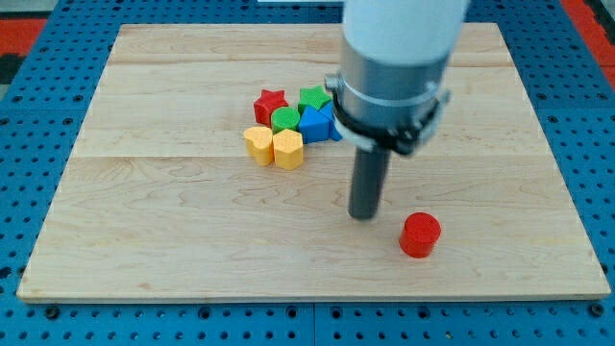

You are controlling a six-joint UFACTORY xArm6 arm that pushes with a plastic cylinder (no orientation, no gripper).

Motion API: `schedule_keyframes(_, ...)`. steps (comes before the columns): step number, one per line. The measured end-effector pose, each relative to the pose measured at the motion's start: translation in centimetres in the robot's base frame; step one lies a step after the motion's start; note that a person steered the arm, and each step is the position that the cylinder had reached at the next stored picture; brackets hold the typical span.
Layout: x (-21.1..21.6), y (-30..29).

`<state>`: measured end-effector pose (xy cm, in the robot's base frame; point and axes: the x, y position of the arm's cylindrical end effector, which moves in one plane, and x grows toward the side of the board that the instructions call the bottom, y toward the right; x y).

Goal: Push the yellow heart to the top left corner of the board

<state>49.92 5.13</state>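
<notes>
The yellow heart lies near the board's middle, at the left end of a tight cluster. Touching its right side is a yellow hexagon-like block. Behind them sit a red star, a green round block, a green star and a blue block. My tip rests on the wooden board, to the right of and below the cluster, apart from every block. A red cylinder stands just right of my tip.
The arm's wide grey and white body hangs over the board's upper right and hides the blue block's right side. Blue pegboard surrounds the board on all sides.
</notes>
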Motion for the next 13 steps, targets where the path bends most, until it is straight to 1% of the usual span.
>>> schedule_keyframes(1,-0.8,-2.3)
schedule_keyframes(3,0.0,-2.4)
schedule_keyframes(4,3.1,-4.5)
schedule_keyframes(5,2.1,-7.0)
schedule_keyframes(6,-2.0,-6.7)
schedule_keyframes(7,-4.2,-9.8)
schedule_keyframes(8,-7.0,-11.7)
schedule_keyframes(9,-11.7,-11.3)
schedule_keyframes(10,-14.8,-16.5)
schedule_keyframes(12,-10.4,-20.2)
schedule_keyframes(13,-13.2,-26.1)
